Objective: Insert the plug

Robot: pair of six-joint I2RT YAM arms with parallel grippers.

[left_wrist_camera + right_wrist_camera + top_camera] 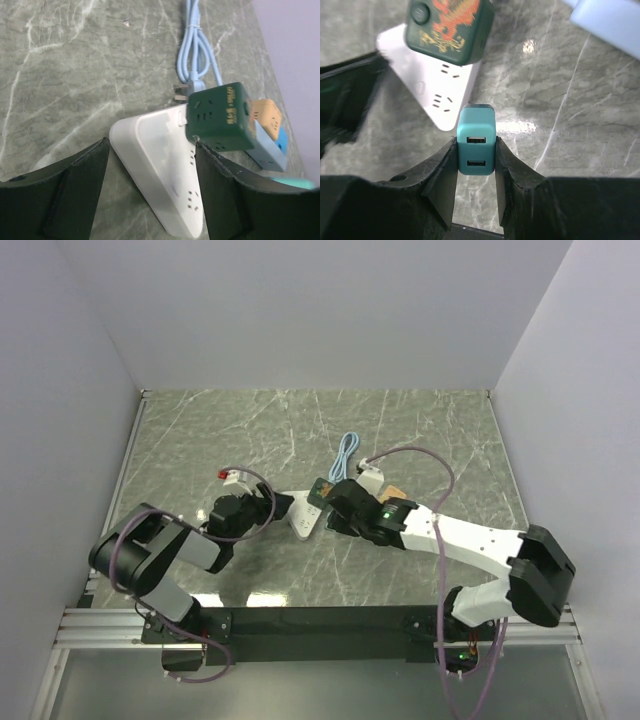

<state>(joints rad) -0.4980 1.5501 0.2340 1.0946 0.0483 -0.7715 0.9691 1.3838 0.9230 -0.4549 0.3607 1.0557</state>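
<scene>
Plainly, the right gripper (476, 150) was clamped on the teal plug (476, 142), one finger pressed to each side, with the plug's two USB ports facing the wrist camera. The plug hung over the table (65, 75) close to a corner of the white strip (160, 170). Whether it touched the strip could not be told, and it was in no socket. The left gripper (150, 165) stood wide, its jaws straddling the strip's narrow end without a clear grip on it. A green cube (217, 117) sat on the strip's far end. Beyond it lay a blue cable (197, 45), and beside it an orange cube (267, 115) and a blue cube (272, 147).
</scene>
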